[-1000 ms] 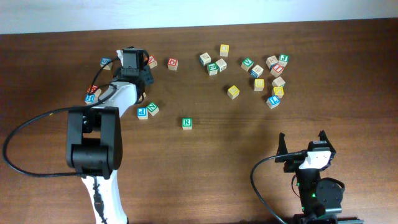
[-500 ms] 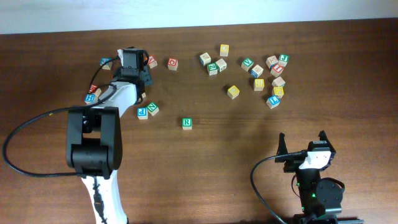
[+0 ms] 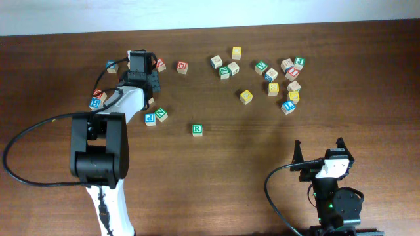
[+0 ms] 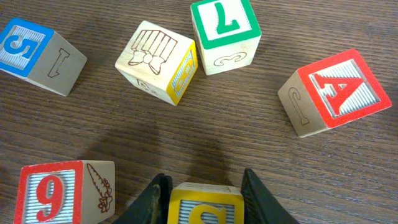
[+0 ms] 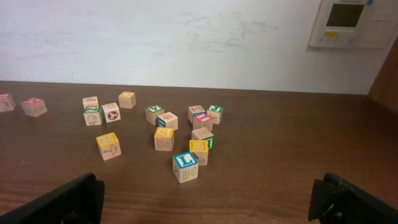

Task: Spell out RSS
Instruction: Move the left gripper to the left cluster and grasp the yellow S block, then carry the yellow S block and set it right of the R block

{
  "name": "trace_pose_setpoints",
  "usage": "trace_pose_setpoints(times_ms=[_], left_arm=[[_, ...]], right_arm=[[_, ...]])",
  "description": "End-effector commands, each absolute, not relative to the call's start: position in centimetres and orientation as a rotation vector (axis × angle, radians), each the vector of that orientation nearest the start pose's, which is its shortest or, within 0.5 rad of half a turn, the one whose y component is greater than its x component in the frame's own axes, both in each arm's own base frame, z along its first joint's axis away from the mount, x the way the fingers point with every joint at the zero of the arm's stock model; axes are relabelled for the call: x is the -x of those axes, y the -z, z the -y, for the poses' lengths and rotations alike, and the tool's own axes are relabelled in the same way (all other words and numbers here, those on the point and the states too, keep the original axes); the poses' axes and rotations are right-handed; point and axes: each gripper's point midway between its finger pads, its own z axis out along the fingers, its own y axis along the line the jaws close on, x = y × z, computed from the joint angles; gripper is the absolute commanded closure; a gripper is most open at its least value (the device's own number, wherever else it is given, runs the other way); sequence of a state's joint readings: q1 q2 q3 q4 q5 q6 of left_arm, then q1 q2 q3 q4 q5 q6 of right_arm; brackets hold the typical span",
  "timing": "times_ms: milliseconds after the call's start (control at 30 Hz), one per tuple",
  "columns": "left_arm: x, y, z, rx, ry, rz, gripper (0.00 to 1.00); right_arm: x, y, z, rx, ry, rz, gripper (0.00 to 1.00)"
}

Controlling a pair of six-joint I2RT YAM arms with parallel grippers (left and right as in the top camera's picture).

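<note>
The word is barely begun. The green R block [image 3: 197, 130] sits alone on the table [image 3: 262, 164], well behind the left gripper [image 4: 205, 186] and off to its right, with no letter beside it, so both S places look unfilled.

The left gripper is narrowed around a yellow S block [image 4: 205, 208]. One finger lies against each side of it, and nothing shows the block lifted off the wood. Just to the left of the fingers stands a red 9 block [image 4: 50, 190]. Ahead of them are a picture block [image 4: 155, 59] with a yellow side and a green-faced block [image 4: 224, 31]. A red A block [image 4: 336, 93] lies ahead to the right and a blue 5 block [image 4: 25, 43] far ahead to the left.

The right gripper [image 5: 208, 199] is spread as wide as it goes and holds nothing. Ahead of it lies a loose cluster in which a yellow block [image 5: 163, 138] appears to read S, and I judge that one the likely second S.

What is left, by my reading, is to carry this S beside the R, then fetch the other.

There are no containers in view: no tray, box or bowl. Every block lies loose on the bare wood.
</note>
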State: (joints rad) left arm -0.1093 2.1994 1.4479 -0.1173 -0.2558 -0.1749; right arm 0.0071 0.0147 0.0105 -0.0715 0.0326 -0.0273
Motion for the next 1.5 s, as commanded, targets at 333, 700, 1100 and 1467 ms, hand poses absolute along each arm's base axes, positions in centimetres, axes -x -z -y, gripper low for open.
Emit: trace_pose_setpoints(times_ms=[333,700,1100,1467], left_arm=[[-55.3,-5.5,2.2,0.168,-0.14,-2.369,0.73],[-50.5,-18.1,8.7,-0.004,0.362,-2.321,0.83],[-38.5,-19.1,19.2,-0.075,0.731,-2.619,0.83],[-32.5,-14.9,24.7,-0.022,0.276,-2.746,0.86]], right_arm=[[-24.6,-15.5,0.4,0.003,0.045,-1.653,0.02],[-24.6,-15.5,0.4,0.003,0.045,-1.653,0.02],[-24.6,-15.5,0.4,0.003,0.045,-1.653,0.02],[-24.6,-15.5,0.4,0.003,0.045,-1.653,0.02]])
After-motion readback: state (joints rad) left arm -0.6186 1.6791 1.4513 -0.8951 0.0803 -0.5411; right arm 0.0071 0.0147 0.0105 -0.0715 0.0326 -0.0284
